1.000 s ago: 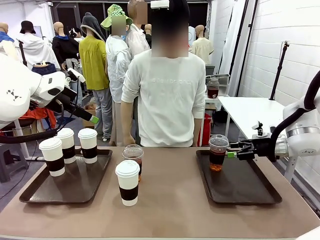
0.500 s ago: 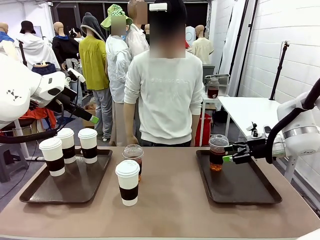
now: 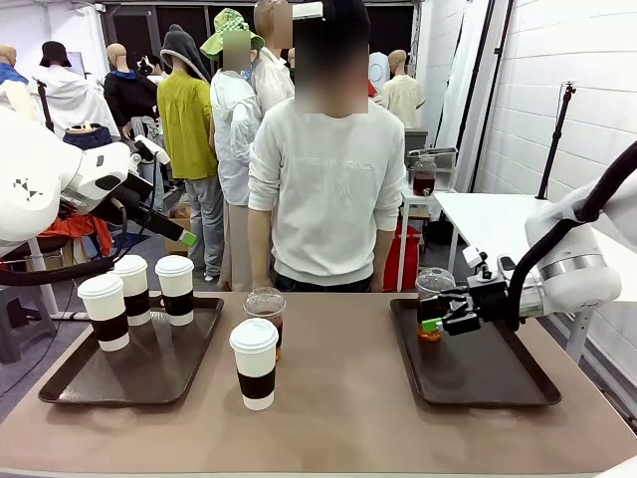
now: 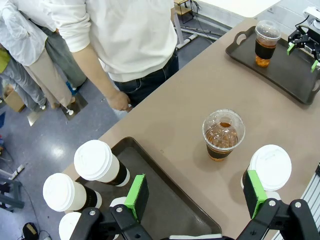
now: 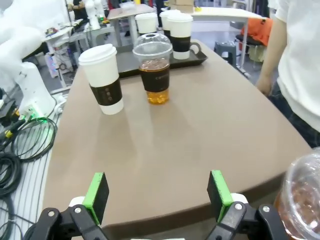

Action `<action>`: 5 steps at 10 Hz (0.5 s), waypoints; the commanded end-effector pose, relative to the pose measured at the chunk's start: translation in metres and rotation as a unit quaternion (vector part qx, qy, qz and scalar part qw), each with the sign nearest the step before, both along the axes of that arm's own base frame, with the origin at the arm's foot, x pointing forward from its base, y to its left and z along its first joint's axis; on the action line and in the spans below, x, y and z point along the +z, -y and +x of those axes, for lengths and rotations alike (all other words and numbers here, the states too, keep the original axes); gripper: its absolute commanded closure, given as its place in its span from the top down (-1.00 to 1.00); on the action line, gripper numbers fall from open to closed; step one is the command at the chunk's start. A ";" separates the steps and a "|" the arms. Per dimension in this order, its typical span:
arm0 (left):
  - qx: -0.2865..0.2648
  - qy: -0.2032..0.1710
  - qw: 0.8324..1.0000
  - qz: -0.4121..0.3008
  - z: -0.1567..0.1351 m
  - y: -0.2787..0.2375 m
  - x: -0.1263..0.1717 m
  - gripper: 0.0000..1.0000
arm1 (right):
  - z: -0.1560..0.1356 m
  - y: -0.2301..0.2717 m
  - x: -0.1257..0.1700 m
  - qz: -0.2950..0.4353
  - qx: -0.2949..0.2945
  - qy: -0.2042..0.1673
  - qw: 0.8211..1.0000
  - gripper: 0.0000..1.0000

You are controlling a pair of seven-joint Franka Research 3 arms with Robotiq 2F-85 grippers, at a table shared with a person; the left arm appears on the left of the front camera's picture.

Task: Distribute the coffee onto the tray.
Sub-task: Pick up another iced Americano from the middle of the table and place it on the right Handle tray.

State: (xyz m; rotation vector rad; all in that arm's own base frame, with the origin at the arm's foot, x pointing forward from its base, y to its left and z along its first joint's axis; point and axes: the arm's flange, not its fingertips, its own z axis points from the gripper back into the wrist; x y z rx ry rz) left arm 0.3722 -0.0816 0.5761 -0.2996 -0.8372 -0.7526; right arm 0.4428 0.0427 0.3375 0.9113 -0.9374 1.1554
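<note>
In the right part of the front view, the right gripper (image 3: 434,313) holds nothing; its jaws are wide apart, just beside the clear plastic dome-lidded cup of dark coffee (image 3: 435,282) standing on the dark brown tray (image 3: 498,383). I judge it should move away straight, without brushing this cup.

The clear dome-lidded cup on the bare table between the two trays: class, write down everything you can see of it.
The clear plastic cup stands upright on the brown table, between the left tray and the right tray, on neither. A clear domed lid closes it. Amber-brown coffee fills it almost to the lid, and faint print shows on its wall. A white paper cup with a dark sleeve stands close beside it, not touching. Only the table touches it.
</note>
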 end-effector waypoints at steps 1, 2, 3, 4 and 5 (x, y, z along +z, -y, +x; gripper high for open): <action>-0.002 -0.003 1.000 -0.003 0.000 -0.001 -0.001 1.00 | 0.011 -0.008 -0.007 0.012 0.026 0.019 0.999 1.00; -0.002 -0.003 1.000 -0.003 0.000 -0.001 -0.001 1.00 | 0.000 0.000 0.000 0.000 0.000 0.000 1.000 1.00; -0.002 -0.003 1.000 -0.003 0.000 -0.001 -0.001 1.00 | 0.000 0.000 0.000 0.000 0.000 0.000 1.000 1.00; -0.002 -0.003 1.000 -0.003 0.000 -0.001 -0.001 1.00 | 0.000 0.000 0.000 0.000 0.000 0.000 1.000 1.00; -0.002 -0.003 1.000 -0.003 0.000 -0.001 -0.001 1.00 | 0.000 0.000 0.000 0.000 0.000 0.000 1.000 1.00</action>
